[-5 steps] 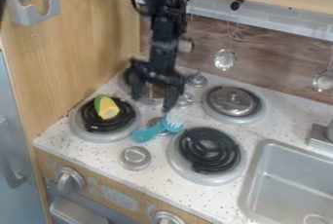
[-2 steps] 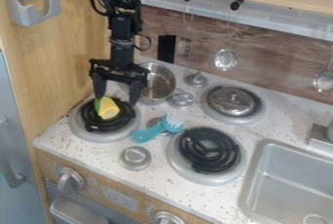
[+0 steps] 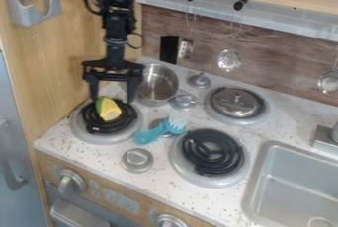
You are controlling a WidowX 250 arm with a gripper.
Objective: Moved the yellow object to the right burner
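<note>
Yellow object (image 3: 111,110) right under my open gripper (image 3: 112,96), folks.
It's on the left front burner (image 3: 99,138) near the countertop's (image 3: 58,145) left corner, below my spread fingers; can't tell if they touch. Right burner's (image 3: 212,179) nearer the sink (image 3: 290,186).

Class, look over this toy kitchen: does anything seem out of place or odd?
The blue brush looks out of place, lying on the stovetop between the two front burners. The yellow-and-green object sits directly on the left front burner, without a pan.
</note>
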